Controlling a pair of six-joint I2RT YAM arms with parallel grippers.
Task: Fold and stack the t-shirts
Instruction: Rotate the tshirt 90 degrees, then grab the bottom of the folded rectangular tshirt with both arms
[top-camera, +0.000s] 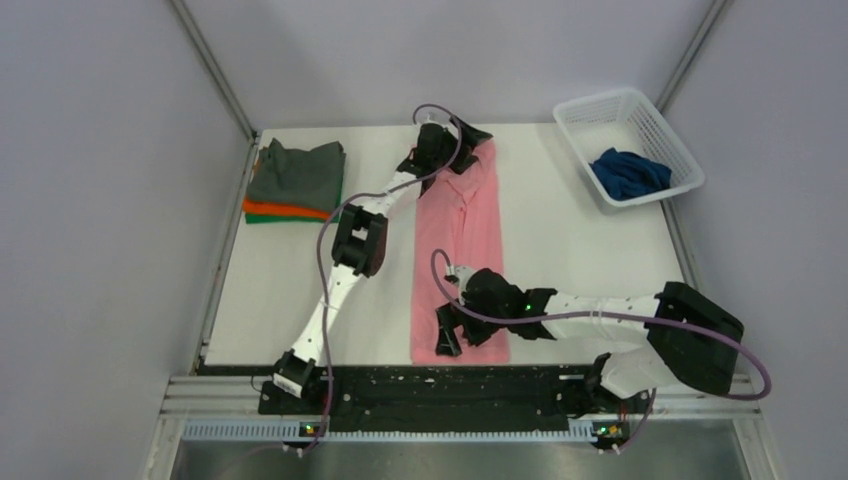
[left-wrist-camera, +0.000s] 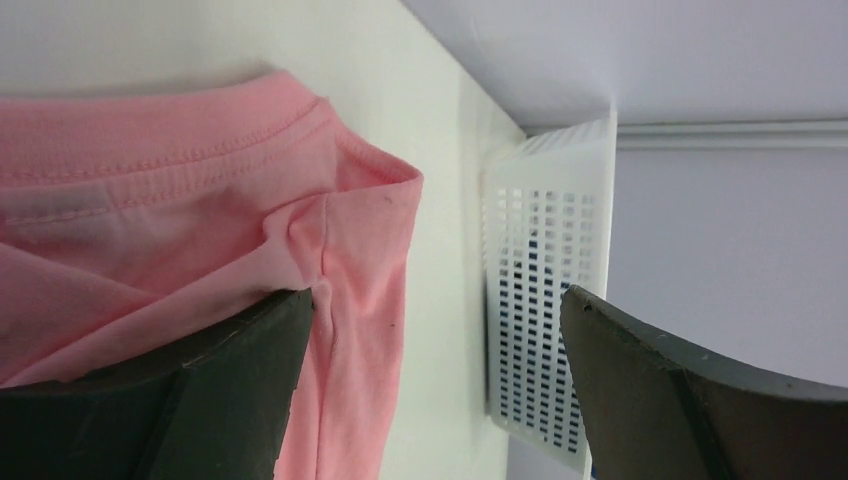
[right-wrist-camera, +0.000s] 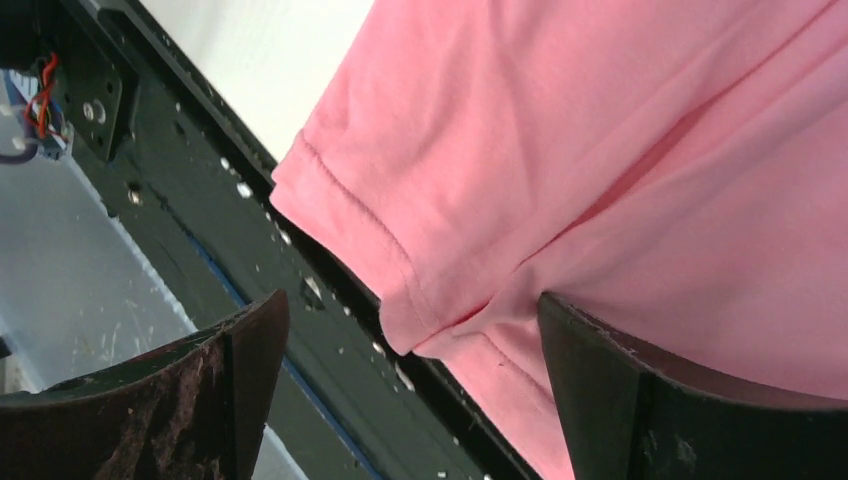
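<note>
Lying lengthwise, pink t-shirt, basket (navy shirt), stack

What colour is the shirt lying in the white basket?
The shirt is navy blue, clearest in the top external view.

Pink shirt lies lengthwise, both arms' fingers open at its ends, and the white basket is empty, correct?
Not empty: the top view shows a navy blue shirt lying in the white basket. The pink shirt does lie lengthwise, with the left fingers and right fingers open at its ends.
</note>
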